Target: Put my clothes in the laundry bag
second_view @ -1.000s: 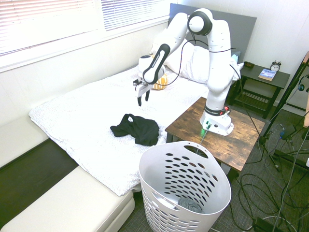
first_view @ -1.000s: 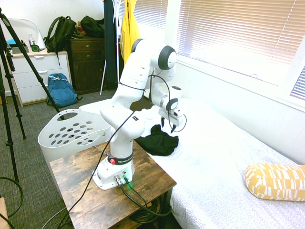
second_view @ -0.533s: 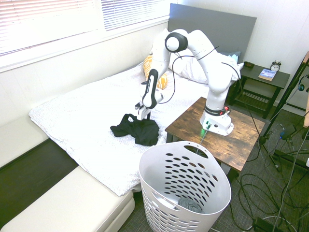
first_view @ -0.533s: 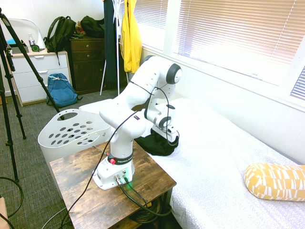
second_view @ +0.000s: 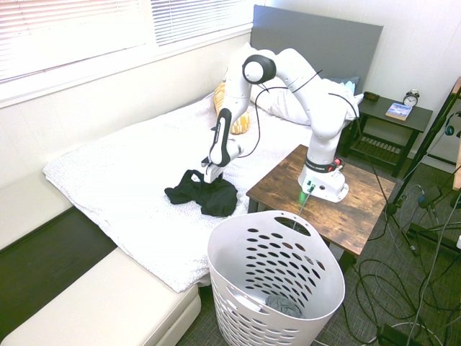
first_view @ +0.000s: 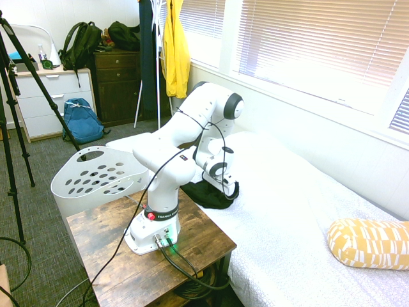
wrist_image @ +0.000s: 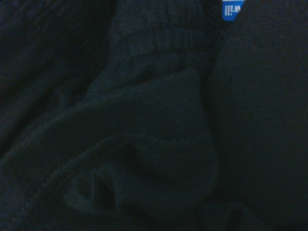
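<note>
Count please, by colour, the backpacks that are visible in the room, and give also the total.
Blue: 1 backpack, on the floor
Dark: 2, one dark backpack by the drawers, one dark bag on the brown dresser
Total: 3

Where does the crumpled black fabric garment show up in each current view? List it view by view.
First exterior view: just left of centre, the black fabric garment on the white-covered bed, under the white two-finger gripper.
Second exterior view: left of centre, beyond the white plastic basket with oval holes.
Wrist view: close up, fills nearly the whole picture.
Shared landmark: the garment's own black cloth; only the exterior views share the basket.
</note>
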Controlling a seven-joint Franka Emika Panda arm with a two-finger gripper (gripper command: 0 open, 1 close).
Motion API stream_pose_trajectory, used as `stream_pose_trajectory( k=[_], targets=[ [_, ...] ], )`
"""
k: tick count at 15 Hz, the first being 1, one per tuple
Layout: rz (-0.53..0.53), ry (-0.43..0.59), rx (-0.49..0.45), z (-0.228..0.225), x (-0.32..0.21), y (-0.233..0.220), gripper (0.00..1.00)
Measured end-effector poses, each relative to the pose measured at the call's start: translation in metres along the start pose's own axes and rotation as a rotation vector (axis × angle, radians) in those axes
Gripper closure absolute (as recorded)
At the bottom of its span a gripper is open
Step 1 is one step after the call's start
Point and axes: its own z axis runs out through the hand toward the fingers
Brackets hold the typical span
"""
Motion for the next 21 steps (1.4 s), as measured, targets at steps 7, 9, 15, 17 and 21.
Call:
stream_pose_trajectory(
  k=[7,9,15,17,21],
  targets=[
    [0.003,-0.006,0.004,0.002,0.002,0.008,1.00],
    [0.002,-0.002,0.012,0.002,0.000,0.007,1.00],
    [0.005,0.016,0.034,-0.025,0.001,0.013,1.00],
    [0.009,0.030,0.051,-0.047,0.004,0.014,1.00],
    [-0.032,0.065,0.085,-0.128,0.003,-0.015,1.00]
  ],
)
